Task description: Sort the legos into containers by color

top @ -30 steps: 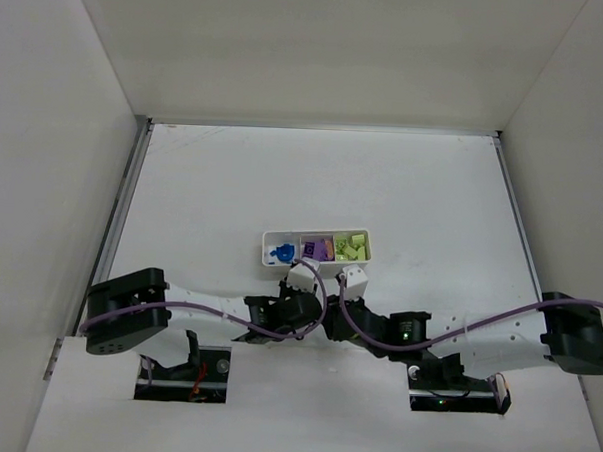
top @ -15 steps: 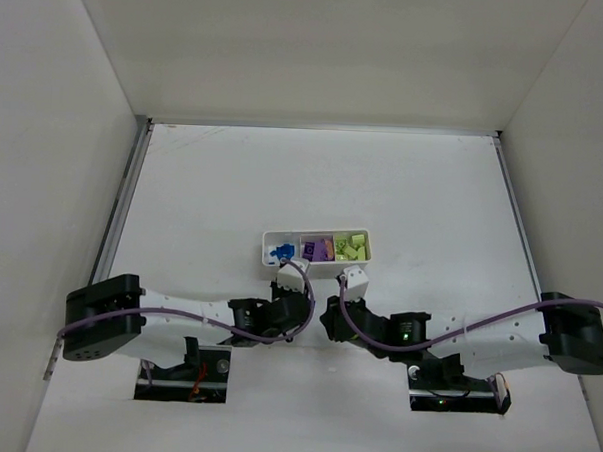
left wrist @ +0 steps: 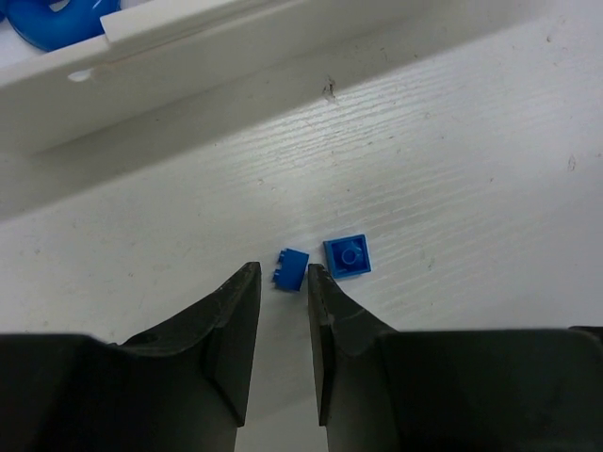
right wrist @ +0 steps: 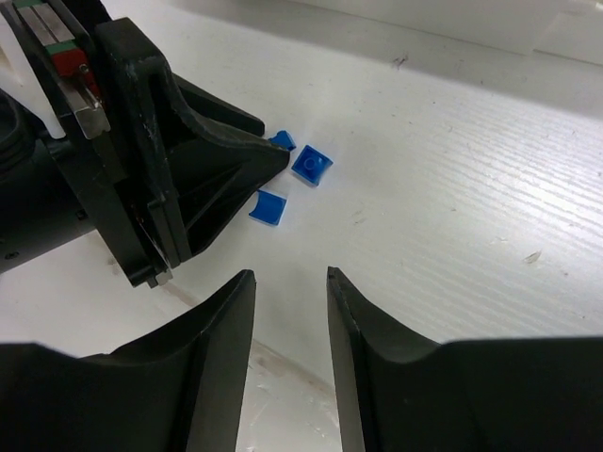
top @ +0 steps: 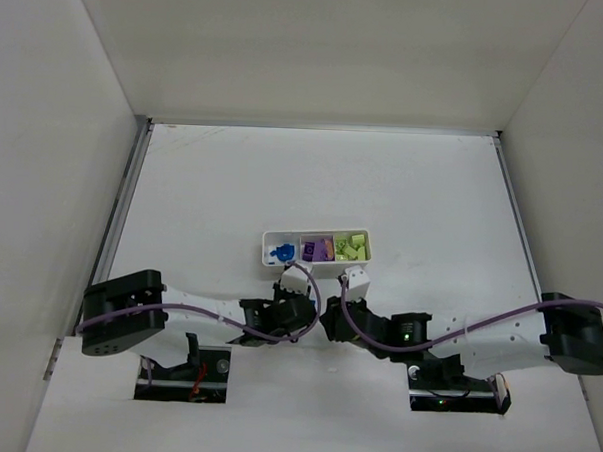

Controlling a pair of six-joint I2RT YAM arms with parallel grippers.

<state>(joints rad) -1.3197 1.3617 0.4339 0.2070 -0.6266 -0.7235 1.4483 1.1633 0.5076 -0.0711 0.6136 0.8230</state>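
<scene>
Left gripper and right gripper sit side by side just on the near side of the tray, low over the table. Jaw gaps can't be read from the top view. Tray is white with three cells: round blue piece in the left cell, purple piece in the middle, yellow-green pieces in the right. Versus half a second ago, the left arm's elbow block has swung right and the gripper has nudged right. Right arm and tray contents are unchanged.

Left wrist view: jaws narrow, nothing between them. Small blue brick lies tilted on the table just past the fingertips, roughly in line with the gap. Flat blue square with one stud sits just right of it. Tray wall runs across the top, with the round blue piece behind it.

Right wrist view: jaws a modest gap apart, empty. Left gripper's black fingers come in from the left, tips at the bricks. Three blue bricks show: the small one at the tips, the flat square, and a third blue brick nearer the camera, clear of both.
</scene>
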